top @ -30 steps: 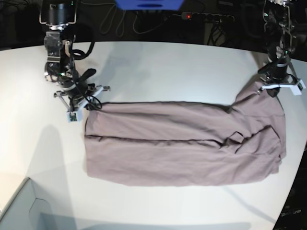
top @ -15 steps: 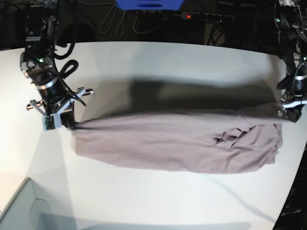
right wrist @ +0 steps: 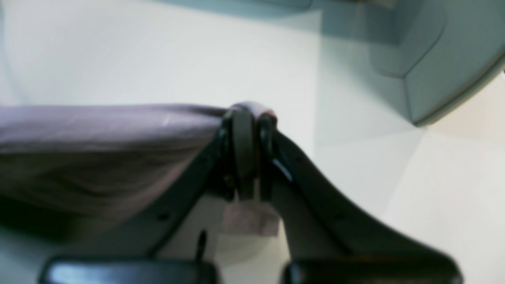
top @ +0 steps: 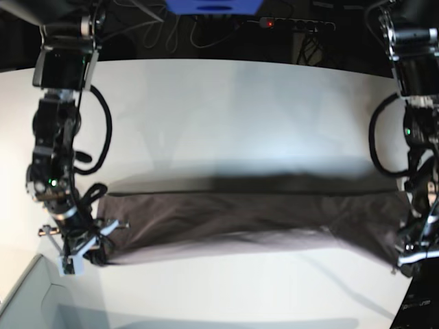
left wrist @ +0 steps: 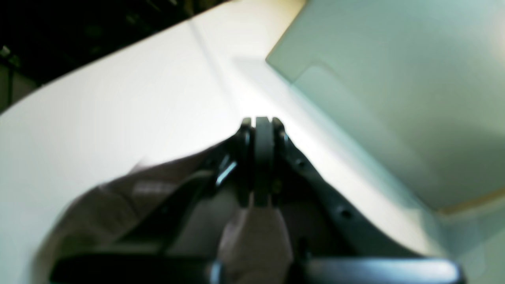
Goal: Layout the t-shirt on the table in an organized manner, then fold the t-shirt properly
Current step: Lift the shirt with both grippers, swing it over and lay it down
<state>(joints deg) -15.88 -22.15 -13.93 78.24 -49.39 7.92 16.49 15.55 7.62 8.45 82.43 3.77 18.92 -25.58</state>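
Holding t-shirt (top: 254,226) stretched between both claws, blurred band of cloth across near part of white counter (top: 226,116). Left claw (left wrist: 263,157) clamped on one end of shirt, cloth pinched between pads, at base view's right. Right claw (right wrist: 247,154) clamped on other end, fabric bunched over fingertips, at base view's left. Pale grey-green box (top: 27,301) corner near right claw.
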